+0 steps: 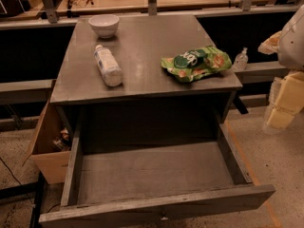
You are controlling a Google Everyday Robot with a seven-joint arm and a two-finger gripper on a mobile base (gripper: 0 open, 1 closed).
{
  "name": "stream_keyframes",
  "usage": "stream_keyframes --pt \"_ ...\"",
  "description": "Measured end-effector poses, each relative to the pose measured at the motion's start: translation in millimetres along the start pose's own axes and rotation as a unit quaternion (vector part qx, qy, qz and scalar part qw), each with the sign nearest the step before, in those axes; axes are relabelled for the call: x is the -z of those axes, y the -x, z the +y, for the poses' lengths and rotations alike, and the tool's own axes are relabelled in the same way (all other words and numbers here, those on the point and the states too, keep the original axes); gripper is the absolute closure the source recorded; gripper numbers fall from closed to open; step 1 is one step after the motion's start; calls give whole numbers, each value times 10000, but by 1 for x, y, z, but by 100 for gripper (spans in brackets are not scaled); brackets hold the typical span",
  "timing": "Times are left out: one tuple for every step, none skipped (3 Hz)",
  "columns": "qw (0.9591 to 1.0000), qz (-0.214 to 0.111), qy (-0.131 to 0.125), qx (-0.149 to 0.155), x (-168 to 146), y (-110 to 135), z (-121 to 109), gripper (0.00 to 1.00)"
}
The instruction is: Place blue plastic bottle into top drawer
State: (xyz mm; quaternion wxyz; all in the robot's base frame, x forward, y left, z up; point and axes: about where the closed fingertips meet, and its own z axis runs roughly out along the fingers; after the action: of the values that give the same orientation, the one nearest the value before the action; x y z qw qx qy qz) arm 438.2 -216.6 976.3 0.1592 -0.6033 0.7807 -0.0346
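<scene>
The blue plastic bottle [108,65] lies on its side on the left part of the grey cabinet top [142,42], with its white cap pointing away from me. The top drawer [156,207] is pulled fully open below, and nothing lies inside it. Its small knob shows at the bottom edge. My gripper [283,103] is at the far right edge of the view, beside the cabinet and higher than the cabinet's top. It is well apart from the bottle and holds nothing that I can see.
A white bowl [104,24] stands at the back left of the cabinet top. A green snack bag [195,62] lies at the right. A small clear bottle [241,60] stands on a ledge behind the right corner. A brown cardboard box [47,146] sits left of the drawer.
</scene>
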Motion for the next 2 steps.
stream_keyframes --pt "10000 0 -1 1 0 0 0 0" --pt "9999 -22 -39 166 1 1 0 0"
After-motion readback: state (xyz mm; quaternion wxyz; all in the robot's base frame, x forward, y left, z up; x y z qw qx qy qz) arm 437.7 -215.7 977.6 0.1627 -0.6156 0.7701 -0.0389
